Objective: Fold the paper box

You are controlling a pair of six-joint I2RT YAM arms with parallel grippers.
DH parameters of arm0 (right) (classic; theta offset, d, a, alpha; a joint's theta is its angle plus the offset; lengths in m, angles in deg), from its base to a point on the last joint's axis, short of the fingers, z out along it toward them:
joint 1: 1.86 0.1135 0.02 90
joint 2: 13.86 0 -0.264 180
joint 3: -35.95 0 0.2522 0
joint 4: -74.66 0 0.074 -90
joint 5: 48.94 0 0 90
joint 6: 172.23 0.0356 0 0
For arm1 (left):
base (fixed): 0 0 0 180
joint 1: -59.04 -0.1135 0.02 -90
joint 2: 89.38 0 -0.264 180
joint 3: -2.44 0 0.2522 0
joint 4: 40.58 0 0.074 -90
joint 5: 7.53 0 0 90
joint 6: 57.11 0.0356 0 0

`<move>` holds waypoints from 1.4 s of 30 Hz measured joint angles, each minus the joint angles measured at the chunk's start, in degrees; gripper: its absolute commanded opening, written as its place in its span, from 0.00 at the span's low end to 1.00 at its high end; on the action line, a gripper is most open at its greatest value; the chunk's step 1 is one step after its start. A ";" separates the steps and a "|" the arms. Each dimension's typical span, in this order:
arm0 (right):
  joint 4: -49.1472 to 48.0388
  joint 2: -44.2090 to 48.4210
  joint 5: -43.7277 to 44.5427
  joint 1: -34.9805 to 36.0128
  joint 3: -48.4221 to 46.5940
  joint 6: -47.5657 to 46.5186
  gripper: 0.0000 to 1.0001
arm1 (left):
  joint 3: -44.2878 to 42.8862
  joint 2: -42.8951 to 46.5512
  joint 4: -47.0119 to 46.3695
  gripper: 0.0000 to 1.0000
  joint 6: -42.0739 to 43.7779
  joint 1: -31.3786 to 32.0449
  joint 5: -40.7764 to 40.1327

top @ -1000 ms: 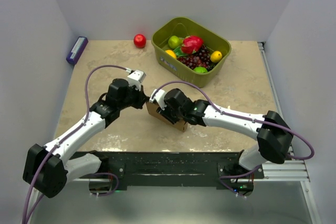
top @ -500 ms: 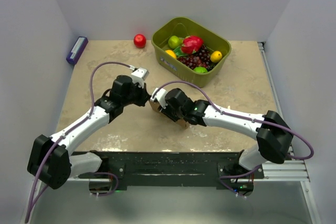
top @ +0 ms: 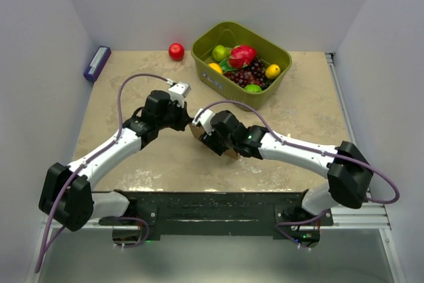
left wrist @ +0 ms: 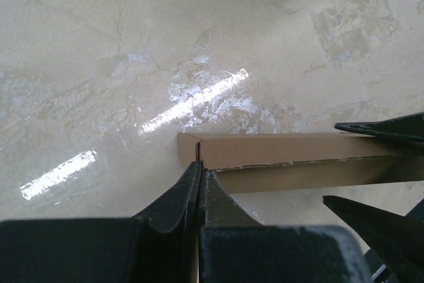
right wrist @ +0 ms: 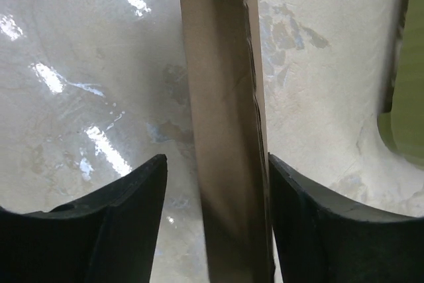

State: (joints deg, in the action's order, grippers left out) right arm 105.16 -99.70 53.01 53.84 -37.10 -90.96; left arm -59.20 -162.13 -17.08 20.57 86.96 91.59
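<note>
In the middle of the pale stone table (top: pixel 311 114), two grippers work on one plain brown thin cardboard box (left wrist: pixel 278 145). The left gripper (left wrist: pixel 199 171) is pinched tight on its corner, and the right gripper (right wrist: pixel 215 164) has its fingers apart around a panel. I think this is mid-fold, so next the right one should open further and move off that panel. By the far edge sit one green plastic basket (top: pixel 222 83) and one round red ball (top: pixel 176 52).

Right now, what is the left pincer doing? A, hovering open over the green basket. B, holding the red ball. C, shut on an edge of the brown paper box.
C: the left wrist view shows the left pincer closed tight, with an edge of the paper box pinched in it.
</note>
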 measured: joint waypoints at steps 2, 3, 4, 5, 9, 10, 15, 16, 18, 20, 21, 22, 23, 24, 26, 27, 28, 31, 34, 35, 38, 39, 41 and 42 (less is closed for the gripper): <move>0.96 1.40 -0.11 -0.13 -0.04 0.87 0.70 | -0.57 -0.39 0.44 0.00 0.13 -0.04 -0.81; 1.90 2.32 -0.26 -0.13 -0.22 1.53 0.71 | -0.79 -0.57 0.66 0.00 0.15 -0.11 -1.22; 2.97 3.21 -0.57 -0.17 -0.63 2.32 0.71 | -1.11 -0.79 1.03 0.00 0.15 -0.15 -1.77; 3.72 4.04 -0.74 -0.17 -1.16 3.23 0.72 | -1.55 -1.07 1.49 0.00 0.15 -0.20 -2.29; 6.38 6.69 0.42 -0.17 -3.52 7.61 0.71 | -2.19 -1.51 2.23 0.00 0.15 -0.42 -3.63; 7.69 7.23 1.11 -0.17 -4.26 9.51 0.71 | -2.27 -1.57 2.38 0.00 0.15 -0.42 -3.85; 15.04 8.79 5.90 -0.17 -7.69 18.93 0.66 | -3.10 -2.01 3.34 0.00 0.11 -0.37 -4.68; 16.52 9.14 6.80 -0.17 -8.09 20.85 0.65 | -3.34 -2.16 3.63 0.00 0.11 -0.35 -4.83; 19.17 9.94 8.39 -0.20 -8.41 24.15 0.62 | -3.85 -2.54 4.02 0.00 0.09 -0.02 -5.11; 22.01 10.64 9.75 -0.22 -8.81 27.17 0.59 | -4.20 -2.78 4.31 0.00 0.09 0.42 -5.44; 23.47 10.78 10.14 -0.22 -9.18 28.35 0.57 | -4.37 -2.89 4.44 0.00 0.09 0.63 -5.64; 24.70 10.95 10.54 -0.22 -9.51 29.66 0.55 | -4.55 -3.04 4.50 0.00 0.09 0.92 -5.90; 25.68 11.15 10.91 -0.22 -9.75 30.84 0.54 | -4.70 -3.17 4.55 0.00 0.09 1.18 -6.23; 26.58 11.43 11.13 -0.22 -9.86 31.93 0.52 | -4.87 -3.30 4.63 0.00 0.09 1.42 -6.45; 27.89 12.28 11.15 -0.22 -9.88 33.77 0.50 | -5.11 -3.48 4.72 0.00 0.09 1.92 -6.86; 28.41 12.79 11.10 -0.22 -9.88 34.51 0.48 | -5.18 -3.54 4.72 0.00 0.07 2.14 -7.04; 28.76 13.25 11.06 -0.22 -9.88 35.12 0.44 | -5.18 -3.54 4.70 0.00 0.07 2.34 -7.13; 28.87 14.27 11.10 -0.22 -9.66 36.74 0.43 | -5.31 -3.65 4.66 0.00 -0.07 2.99 -7.56; 28.33 14.88 11.08 -0.37 -8.31 37.99 0.41 | -5.40 -3.78 4.59 0.00 -0.09 3.61 -7.82; 28.11 14.97 11.04 -0.57 -7.56 38.38 0.40 | -5.40 -3.78 4.55 0.00 -0.09 3.78 -7.91; 27.85 14.86 10.93 -1.57 -5.55 39.26 0.40 | -5.42 -3.78 4.52 0.00 -0.09 4.28 -8.02; 27.82 14.86 10.91 -1.88 -5.01 39.50 0.40 | -5.44 -3.80 4.52 0.00 -0.09 4.48 -8.11; 27.80 14.86 10.97 -2.34 -4.33 39.87 0.40 | -5.49 -3.80 4.55 0.00 -0.09 4.70 -8.17; 27.78 14.86 11.02 -2.54 -4.07 40.00 0.40 | -5.49 -3.80 4.55 0.00 -0.09 4.81 -8.28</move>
State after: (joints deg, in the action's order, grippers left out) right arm 132.94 -84.84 64.02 51.31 -41.16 -50.96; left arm -64.69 -165.93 -12.53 20.49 91.77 83.31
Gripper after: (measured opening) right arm 0.403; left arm 0.020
